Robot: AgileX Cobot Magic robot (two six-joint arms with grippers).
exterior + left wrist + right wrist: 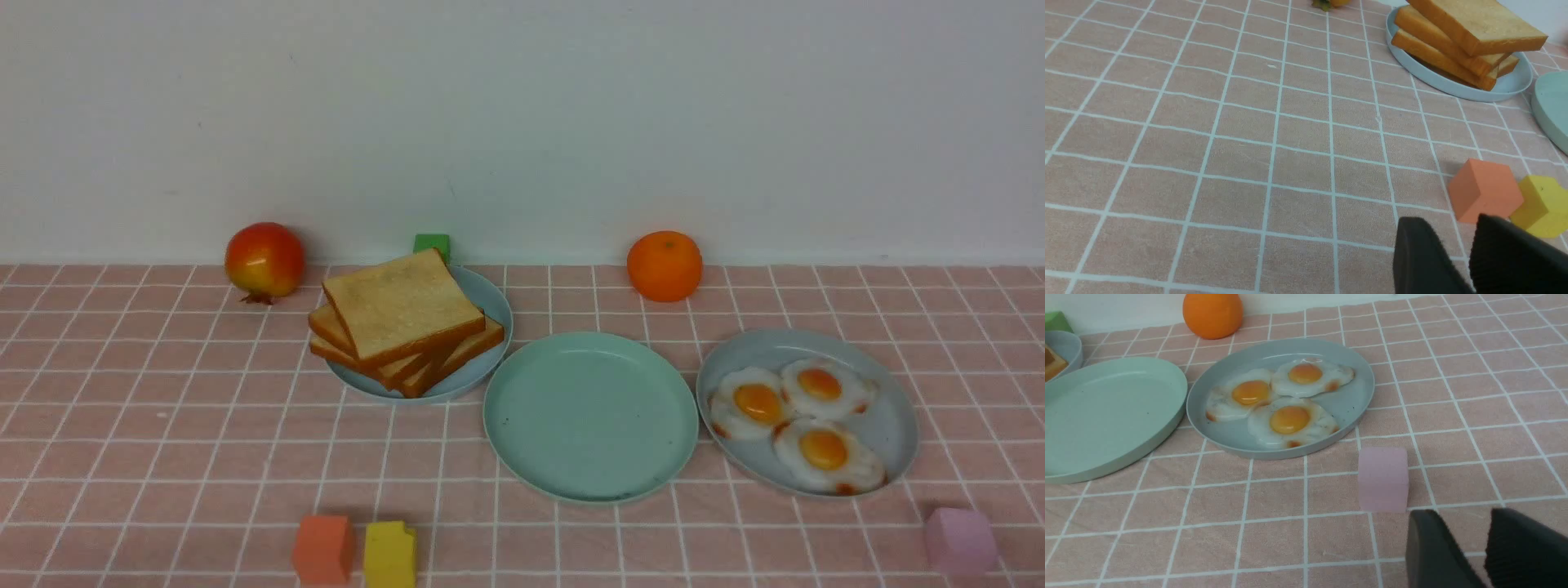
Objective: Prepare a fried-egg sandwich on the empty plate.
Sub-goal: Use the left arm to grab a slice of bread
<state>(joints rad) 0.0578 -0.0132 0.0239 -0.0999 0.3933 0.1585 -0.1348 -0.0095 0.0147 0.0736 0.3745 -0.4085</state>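
A stack of several golden-brown toast slices [402,322] lies on a pale blue-grey plate [490,304] at the back left; it also shows in the left wrist view [1470,28]. The mint-green plate [591,415] in the middle holds nothing. Three fried eggs [792,416] with orange yolks lie on another blue-grey plate [894,425] to its right, also in the right wrist view [1278,398]. My left gripper [1451,222] is open and empty, low over the cloth near the front. My right gripper [1461,514] is open and empty beside a pink block. Neither gripper shows in the front view.
An orange block [324,549] and a yellow block [389,554] stand at the front left, a pink block [960,541] at the front right. A red-yellow fruit [264,260], a green block [431,243] and an orange [664,265] stand along the back wall.
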